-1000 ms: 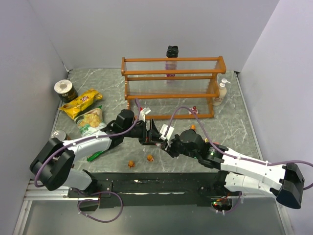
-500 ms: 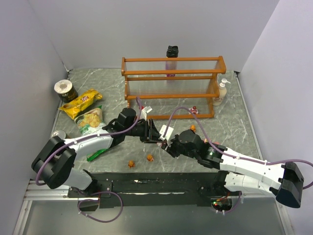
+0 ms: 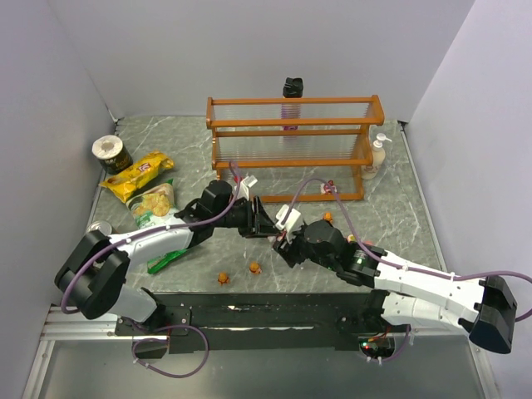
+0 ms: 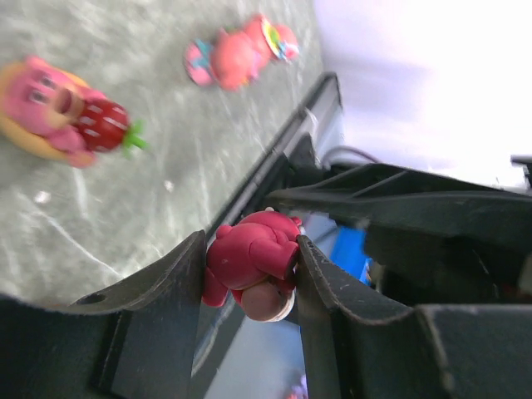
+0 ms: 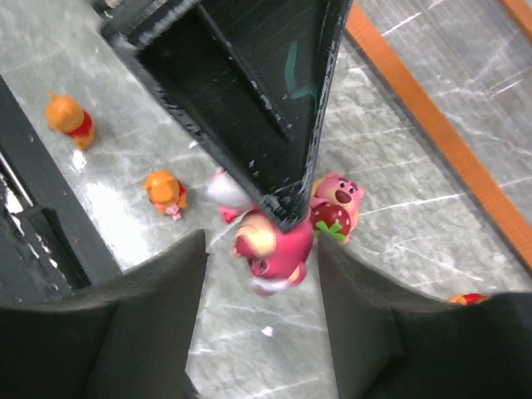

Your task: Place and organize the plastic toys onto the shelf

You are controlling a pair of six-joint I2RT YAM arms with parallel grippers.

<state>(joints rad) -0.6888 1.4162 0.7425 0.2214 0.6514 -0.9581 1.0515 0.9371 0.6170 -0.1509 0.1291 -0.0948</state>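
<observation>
While the shelf [image 3: 291, 150] stands at twelve o'clock on the bench [image 3: 399, 224], well apart from the action, our two arms meet near the middle. Within the last second the left pincer [image 3: 261, 221] went from wide apart to clenched. It now grasps the red toy [image 4: 252, 264] between both fingers, which the left wrist view shows plainly. The right pincer [image 5: 262, 274] has only just released. Its fingers stand off on either side of the toy and touch it nowhere we can see. We judge the handover made, so the left arm alone carries the toy and can take it toward twelve o'clock, to a tier. Much remains on the bench: an orange toy [image 3: 254, 268] and a second orange toy [image 3: 223, 278] lie at six o'clock of the pincers, and a pink toy [image 5: 337, 204] lies just under the grip.
</observation>
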